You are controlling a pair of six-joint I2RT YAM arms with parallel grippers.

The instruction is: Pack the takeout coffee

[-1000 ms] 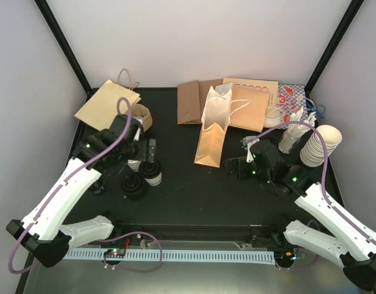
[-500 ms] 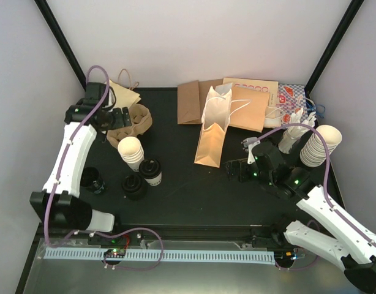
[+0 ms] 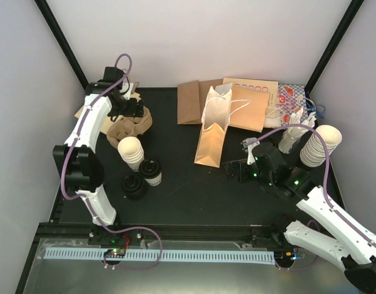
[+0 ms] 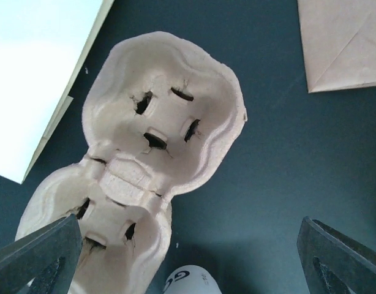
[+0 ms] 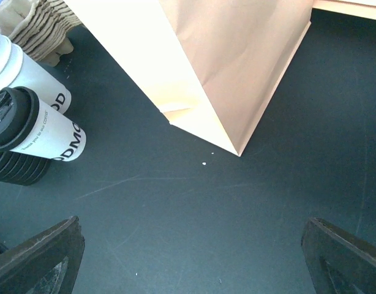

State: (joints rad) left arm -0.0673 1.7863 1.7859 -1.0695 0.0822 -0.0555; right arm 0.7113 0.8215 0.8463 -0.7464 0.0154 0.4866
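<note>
1. Black plastic lids [image 3: 134, 187], stacked, stand nearest the arm bases. They are well left of the tan paper bag [image 3: 211, 144], which stands upright on the table [image 3: 194, 202].
2. Takeout coffee cup [image 3: 152, 172]: cream paper with a black sip lid, upright, left of the tan paper bag and just beside the lid stack. Its side print curves out of sight. The right wrist view shows only "ODMO", plus a smaller line too fine to read. Only one lidded cup can be made out.
3. Right gripper [image 3: 233, 169]: just right of the bag's near end, jaws spread wide, nothing between them.
4. Lidless cup stack [image 3: 131, 152]: left of the bag, just behind the coffee cup, its print mostly turned away.
5. Pulp cup carrier [image 4: 157, 141]: farther left of the bag, its lower end cut off in the left wrist view. Left gripper [image 3: 131, 109] hangs over it, jaws wide apart and empty.
6. Beyond the bag: a white handled bag [image 3: 220, 109], flat kraft bags [image 3: 189, 101] and a red-and-blue printed bag [image 3: 292, 98] with illegible print. Right of the bag stands a second cup stack [image 3: 319, 144], crossed by a cable.
</note>
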